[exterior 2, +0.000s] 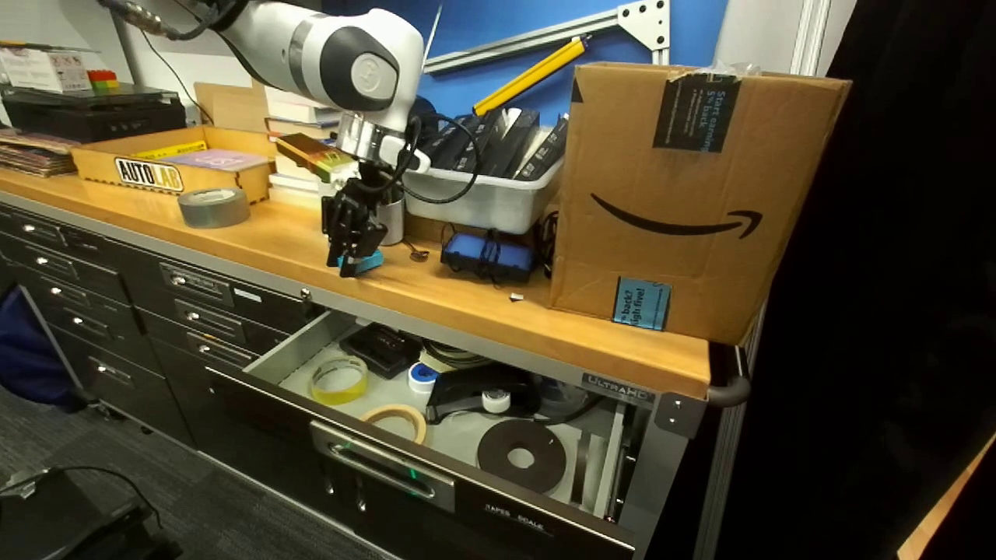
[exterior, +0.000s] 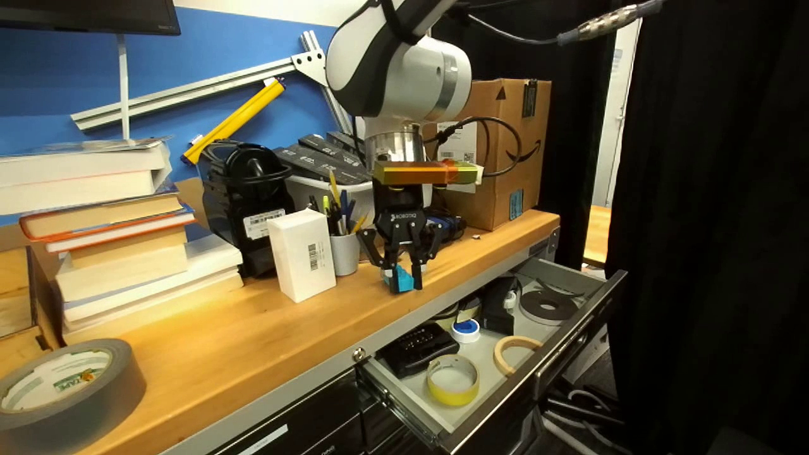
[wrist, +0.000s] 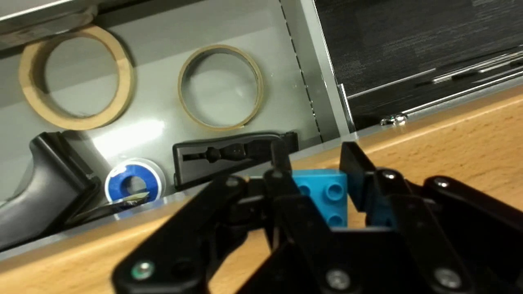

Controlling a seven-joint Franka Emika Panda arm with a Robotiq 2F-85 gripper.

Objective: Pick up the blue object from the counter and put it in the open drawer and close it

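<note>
Flanking blue block | end effector over counter | drawer open

The hand is gripping the blue block over the surface; a pen cup is standing beside it, the drawer gaping below it.

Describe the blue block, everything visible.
The blue block is bright cyan and looks like plastic, with round, hollow-looking studs facing the wrist view; at least three show. It lies between the jaws of the gripper, which partly hide it, on or just above the counter, near the front edge. I can't tell whether it bears on the counter or whether both jaws touch it.
</note>
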